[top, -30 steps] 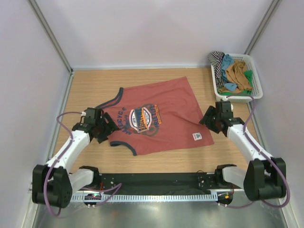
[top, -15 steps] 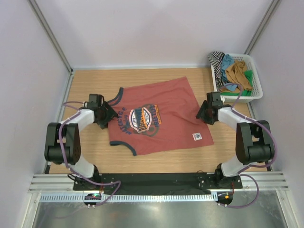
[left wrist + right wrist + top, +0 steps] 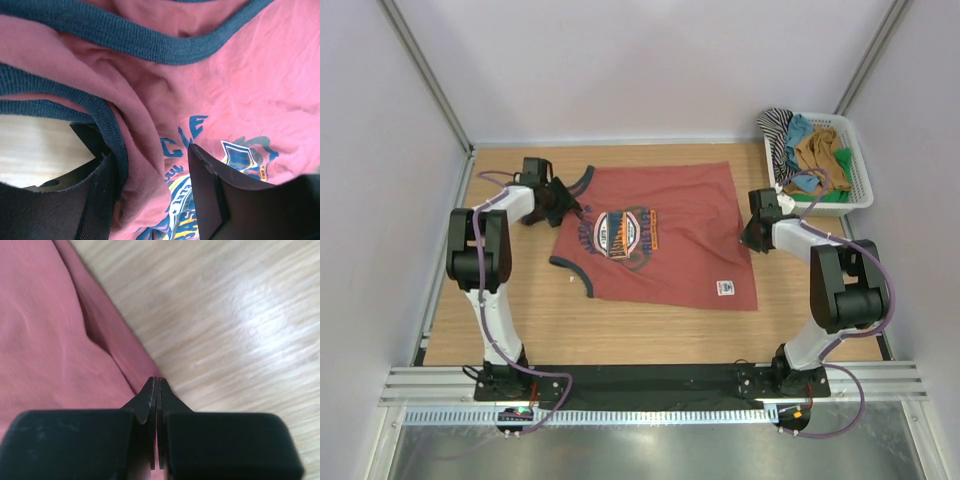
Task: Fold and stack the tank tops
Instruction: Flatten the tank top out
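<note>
Red tank top (image 3: 670, 255) lies flat on the wooden table (image 3: 520, 310), roughly centre, chest print (image 3: 625, 232) facing up, neck and straps toward the left side, hem toward the right, and a small white label (image 3: 725, 287) near the lower right corner. Left arm is stretched far out. The left gripper (image 3: 563, 203) sits on the strap and neckline area at the garment's upper left. From the left wrist, its fingers (image 3: 97, 195) stand apart and straddle a bunched ridge of red cloth with navy trim (image 3: 150, 42). The trim runs down against the inner face of the left-hand finger, and lettering of the print shows in the gap. Right gripper (image 3: 748, 237) is at the shirt's right edge, about midway up. From the right wrist, its fingertips (image 3: 150, 390) are pressed together with no gap, right where the cloth edge meets bare wood. A crease in the red fabric runs up to the tips, so the edge looks pinched. White basket (image 3: 865, 185) sits at the far right corner of the table, well apart from the spread shirt, and holds a heap of other tank tops: striped (image 3: 778, 135), blue (image 3: 798, 128), ochre (image 3: 820, 155), green (image 3: 835, 197). The striped one hangs over the basket's left rim.
</note>
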`<state>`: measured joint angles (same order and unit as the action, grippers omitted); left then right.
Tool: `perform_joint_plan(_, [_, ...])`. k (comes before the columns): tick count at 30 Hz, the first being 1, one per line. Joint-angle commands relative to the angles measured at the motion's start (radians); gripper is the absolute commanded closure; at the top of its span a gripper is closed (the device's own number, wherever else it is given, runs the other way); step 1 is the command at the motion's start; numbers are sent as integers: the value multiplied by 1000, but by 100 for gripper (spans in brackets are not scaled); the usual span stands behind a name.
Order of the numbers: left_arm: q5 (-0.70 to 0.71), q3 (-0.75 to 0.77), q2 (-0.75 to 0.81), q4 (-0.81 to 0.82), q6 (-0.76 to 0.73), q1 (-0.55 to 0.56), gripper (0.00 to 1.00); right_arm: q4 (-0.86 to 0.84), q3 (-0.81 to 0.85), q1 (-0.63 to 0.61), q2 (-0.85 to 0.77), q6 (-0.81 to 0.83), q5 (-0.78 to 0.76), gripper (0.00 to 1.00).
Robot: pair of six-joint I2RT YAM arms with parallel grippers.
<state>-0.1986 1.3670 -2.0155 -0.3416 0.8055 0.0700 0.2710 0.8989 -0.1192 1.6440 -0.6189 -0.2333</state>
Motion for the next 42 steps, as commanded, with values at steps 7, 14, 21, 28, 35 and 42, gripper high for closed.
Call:
perform_joint_plan(7, [191,-74,170,-116,-58,8,26,-7,110,55,51,-44,-80,99])
perform_joint_plan(14, [326,-242,397,-143,-66,7,18,-9,52,52,-51,2,-5,53])
perform_joint_plan(21, [242,-428,621,-111,-54,10,20,-59,-93,50,-242,24,103,49])
perform_joint_plan(28, [19,-646,699,44,23,8,26,-264,-320,38,-395,11,365,50])
perform_joint_plan(35, [-36,-691,712,122,63,8,26,-89,-356,0,-539,22,378,39])
perform_joint_plan(42, [-21,-709,781,118,72,8,26,106,-367,-52,-702,-93,318,39])
